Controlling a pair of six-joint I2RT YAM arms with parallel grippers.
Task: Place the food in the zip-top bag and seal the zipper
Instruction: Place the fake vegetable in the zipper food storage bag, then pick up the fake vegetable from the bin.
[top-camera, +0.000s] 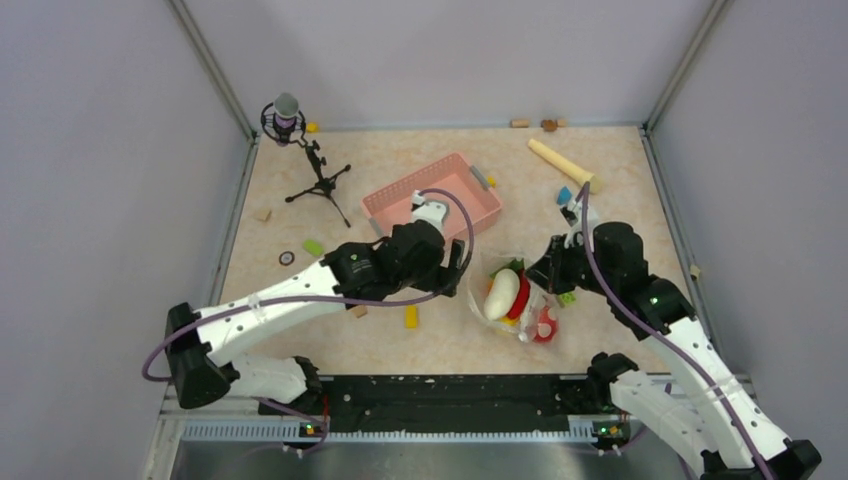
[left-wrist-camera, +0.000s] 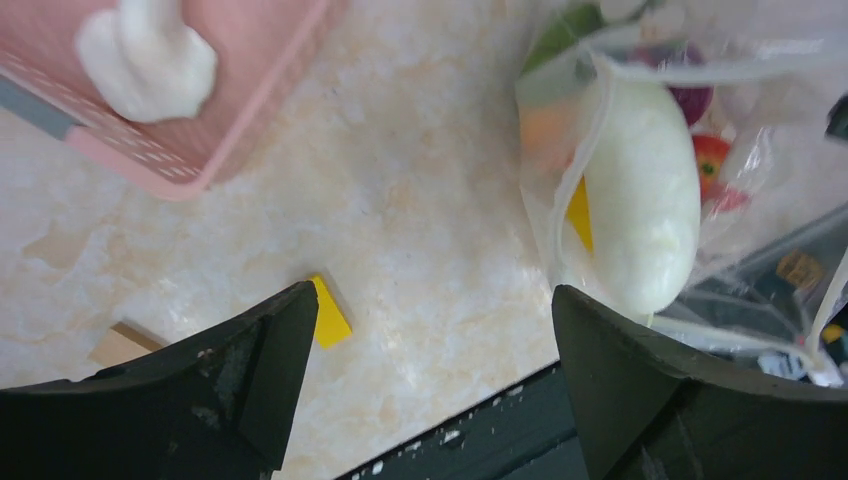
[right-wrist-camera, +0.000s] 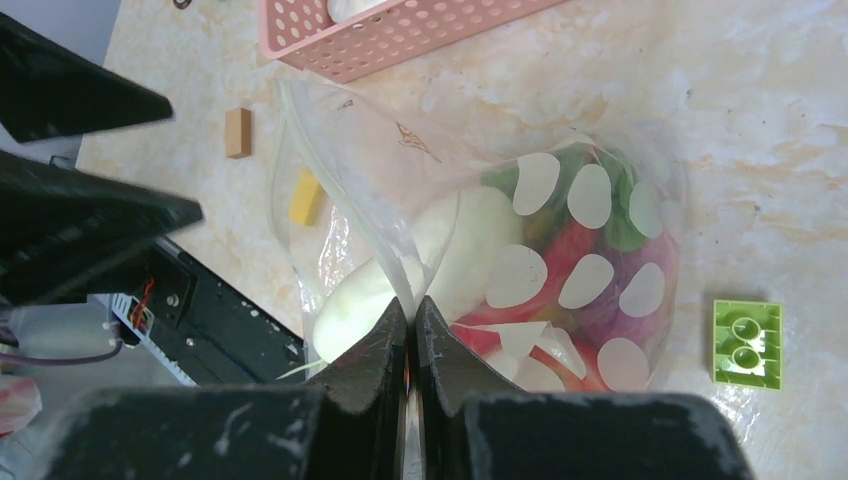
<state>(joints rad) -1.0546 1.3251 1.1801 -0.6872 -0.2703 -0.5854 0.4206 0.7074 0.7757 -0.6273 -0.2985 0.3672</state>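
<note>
— On the marble-patterned table (top-camera: 400, 150), largest first: what's there?
— Two arms. Next, one pink basket (top-camera: 410, 178), far centre, with one white piece (left-wrist-camera: 145, 55) inside.
— And the bag?
— One zip-top bag (top-camera: 510, 295), lying just in front of the basket, between the grippers. Its mouth is open toward the left arm.
— Jaws?
— The right gripper (right-wrist-camera: 410, 318) is closed, pinching the bag's film at its edge. The left gripper (left-wrist-camera: 432, 320) is spread wide and empty, over bare table just beside the mouth.
— Food in the bag?
— One long white piece (left-wrist-camera: 645, 200) at the mouth. Red, green, purple and yellow items are packed behind it; count unreadable through the film.
— Smallest?
— Right wrist view shows three: one tan block (right-wrist-camera: 237, 132), one yellow block (right-wrist-camera: 305, 196), one green block (right-wrist-camera: 747, 343).
</note>
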